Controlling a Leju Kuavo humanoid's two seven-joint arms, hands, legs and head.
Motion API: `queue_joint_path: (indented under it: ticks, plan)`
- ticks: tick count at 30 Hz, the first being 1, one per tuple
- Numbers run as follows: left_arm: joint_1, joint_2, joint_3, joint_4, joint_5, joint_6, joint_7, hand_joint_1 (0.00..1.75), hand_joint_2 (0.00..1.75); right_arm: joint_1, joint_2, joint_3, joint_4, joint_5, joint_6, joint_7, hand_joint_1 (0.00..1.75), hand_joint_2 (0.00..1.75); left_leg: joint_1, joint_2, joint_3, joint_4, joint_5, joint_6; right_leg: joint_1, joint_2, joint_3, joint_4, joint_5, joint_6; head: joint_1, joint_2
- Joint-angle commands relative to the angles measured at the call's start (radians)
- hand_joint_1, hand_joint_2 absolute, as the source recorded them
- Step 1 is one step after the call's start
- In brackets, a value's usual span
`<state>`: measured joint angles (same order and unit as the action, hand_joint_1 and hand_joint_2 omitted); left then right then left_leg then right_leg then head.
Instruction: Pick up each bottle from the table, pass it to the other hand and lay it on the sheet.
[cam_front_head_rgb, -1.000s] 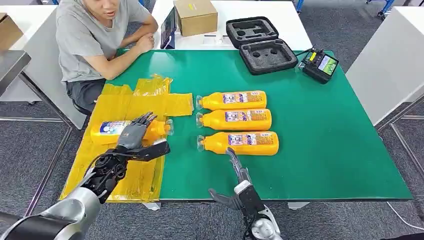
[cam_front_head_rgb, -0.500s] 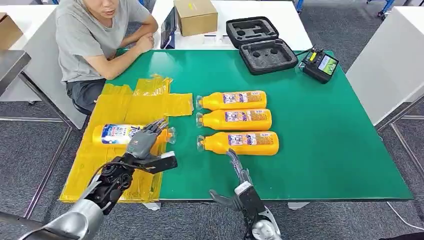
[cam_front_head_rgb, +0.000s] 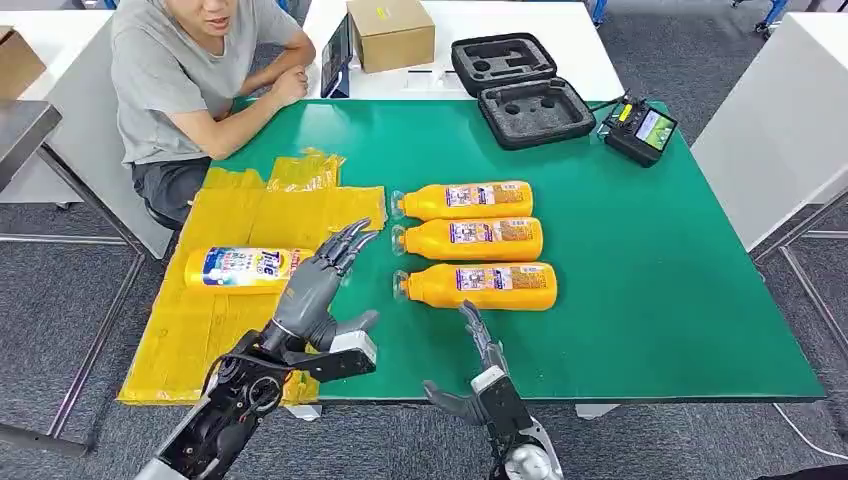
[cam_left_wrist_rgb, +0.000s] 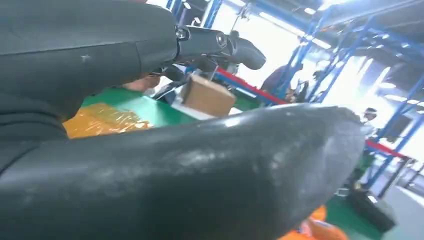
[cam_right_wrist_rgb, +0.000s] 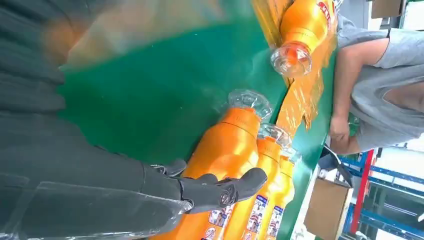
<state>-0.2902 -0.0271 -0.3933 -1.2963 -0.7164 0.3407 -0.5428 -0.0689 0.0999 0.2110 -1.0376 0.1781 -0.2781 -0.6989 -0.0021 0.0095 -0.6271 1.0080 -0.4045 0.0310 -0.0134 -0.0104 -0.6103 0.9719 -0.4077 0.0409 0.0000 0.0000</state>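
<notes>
Now glossy orange bottle (cam_front_head_rgb: 245, 269) on crinkly sheet (cam_front_head_rgb: 225, 310).

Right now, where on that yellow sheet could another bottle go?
The yellow sheet is bare on the person's side of the lying bottle, and nearer the robot too. The left hand hangs over its table-side edge. Three bottles crowd the green table centre.

The right hand (cam_right_wrist_rgb: 210, 192) hangs over the green table (cam_right_wrist_rgb: 150, 110), dark fingers (cam_right_wrist_rgb: 240, 182) stretched out with nothing in them. Just past the fingertips lie three orange bottles (cam_right_wrist_rgb: 230, 145) side by side, touching. Farther off, a fourth bottle (cam_right_wrist_rgb: 302, 27) rests on the yellow sheet (cam_right_wrist_rgb: 300, 97). A person (cam_right_wrist_rgb: 380, 90) sits beyond, near a box (cam_right_wrist_rgb: 327, 207).
</notes>
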Motion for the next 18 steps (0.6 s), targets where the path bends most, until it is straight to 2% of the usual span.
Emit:
queue_joint_path:
  ticks: [1, 18]
  plan:
    - [0.004, 0.040, -0.045, -0.051, 0.002, -0.006, 0.006, 0.00, 0.00, -0.021, -0.007, 0.002, 0.044, -0.003, -0.003, 0.001, 0.00, 1.75, 0.000, 0.000, 0.002, 0.000, -0.001, -0.001, 0.000, 0.001, 0.002, 0.000, -0.001, -0.001, 0.000, 0.000]
    - [0.007, 0.039, -0.040, -0.051, 0.013, 0.026, -0.014, 0.00, 0.00, -0.026, -0.007, 0.004, 0.051, -0.004, -0.004, 0.001, 0.00, 1.75, 0.001, 0.000, 0.003, -0.001, -0.001, -0.001, 0.000, 0.001, 0.003, -0.001, -0.001, -0.001, 0.000, 0.000]
